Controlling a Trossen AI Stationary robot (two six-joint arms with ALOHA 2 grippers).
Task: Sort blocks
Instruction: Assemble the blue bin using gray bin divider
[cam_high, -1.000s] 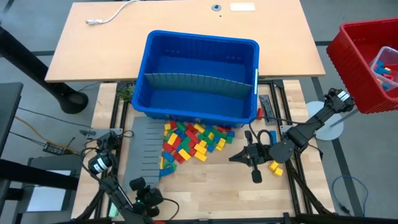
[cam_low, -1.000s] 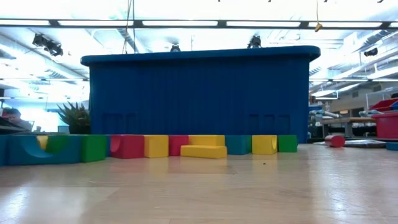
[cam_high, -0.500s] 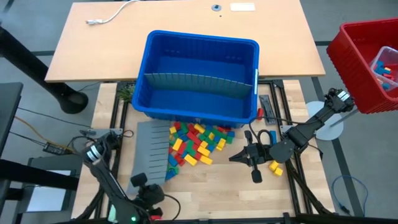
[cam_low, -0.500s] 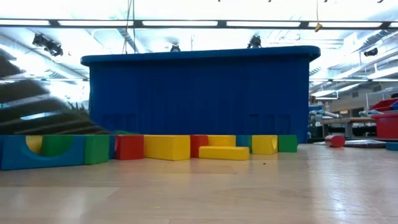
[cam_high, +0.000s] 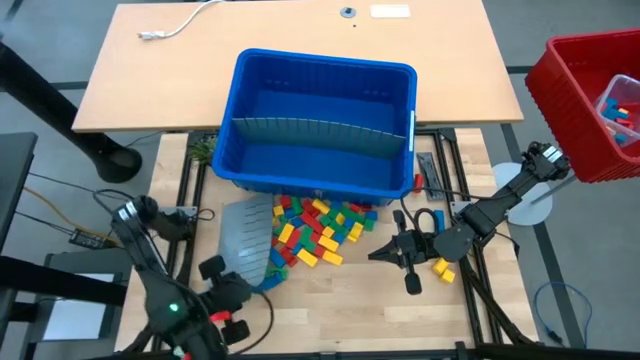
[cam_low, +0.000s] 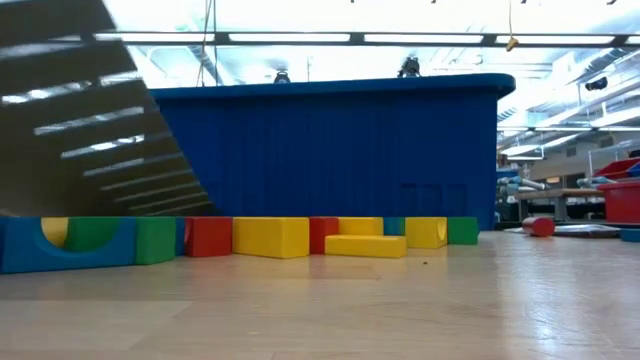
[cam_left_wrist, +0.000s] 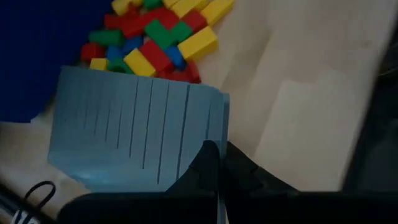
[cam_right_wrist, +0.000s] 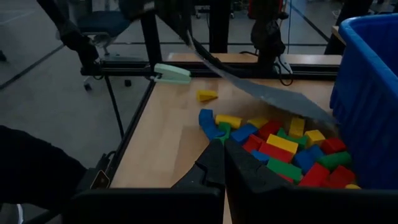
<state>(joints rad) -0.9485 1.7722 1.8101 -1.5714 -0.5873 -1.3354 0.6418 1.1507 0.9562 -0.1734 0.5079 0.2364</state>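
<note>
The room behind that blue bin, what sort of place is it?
Probably a robotics lab or workshop. Long ceiling light strips run above the blue bin, more workbenches stand behind, and the wooden table sits on a black metal frame with trailing cables.

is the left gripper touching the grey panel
Touching. In the left wrist view the left gripper is shut on the edge of the grey panel, holding it tilted over the blocks.

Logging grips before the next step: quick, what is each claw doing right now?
Left claw: shut on the grey ridged panel, lifted beside the blocks.
Right claw: shut, holding nothing.
</note>
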